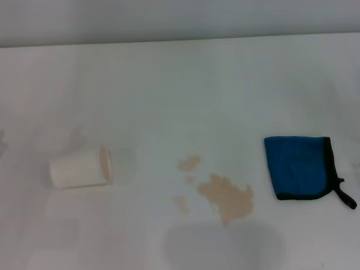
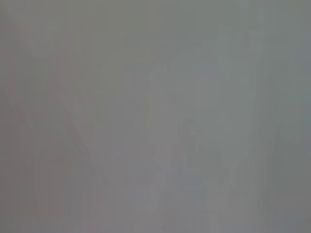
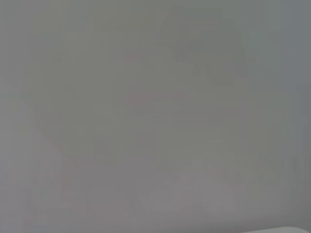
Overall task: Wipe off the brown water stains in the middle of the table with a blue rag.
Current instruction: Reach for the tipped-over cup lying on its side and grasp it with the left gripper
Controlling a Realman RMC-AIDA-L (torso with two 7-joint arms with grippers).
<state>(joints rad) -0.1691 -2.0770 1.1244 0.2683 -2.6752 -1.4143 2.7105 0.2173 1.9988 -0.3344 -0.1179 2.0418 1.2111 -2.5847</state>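
The brown water stains [image 1: 226,198] lie in the middle of the white table [image 1: 180,90] in the head view: one larger tan patch with a few small spots up and to its left. The blue rag [image 1: 298,167] lies flat to the right of the stains, with black edging and a black loop tab at its near right corner. Neither gripper nor arm shows in the head view. The two wrist views show only a plain grey surface.
A white paper cup [image 1: 80,167] lies on its side at the left of the table, its mouth toward the stains. A grey shadow smudge [image 1: 222,244] lies near the front edge below the stains.
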